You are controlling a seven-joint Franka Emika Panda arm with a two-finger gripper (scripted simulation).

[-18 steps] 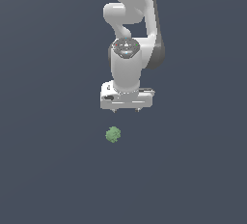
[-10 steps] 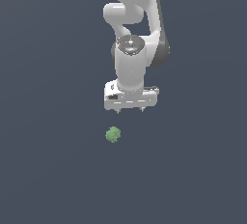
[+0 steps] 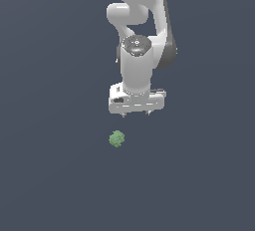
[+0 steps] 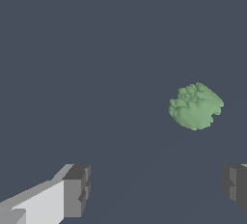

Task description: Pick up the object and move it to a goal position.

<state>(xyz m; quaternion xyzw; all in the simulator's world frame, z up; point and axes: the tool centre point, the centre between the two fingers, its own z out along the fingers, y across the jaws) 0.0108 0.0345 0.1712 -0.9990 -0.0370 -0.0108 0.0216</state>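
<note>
Only non-task thing: plain dark blue-grey floor (image 3: 50,175), flat & uniform w/ no markings across both views.

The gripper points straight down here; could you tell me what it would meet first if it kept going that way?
Probably the bare dark floor. The gripper is open, and the green lump lies off to one side of its fingers, though depth is unclear.

The object (image 3: 116,138) is seen as a small pale-green lump, roughly round, with a bumpy, knobbly surface. It is rested on the plain dark grey counter (image 3: 50,175), alone and untouched. In the wrist view the object (image 4: 195,106) appears slightly flattened, its upper side covered in small nodules and its lower edge smoother and a little lighter.
</note>
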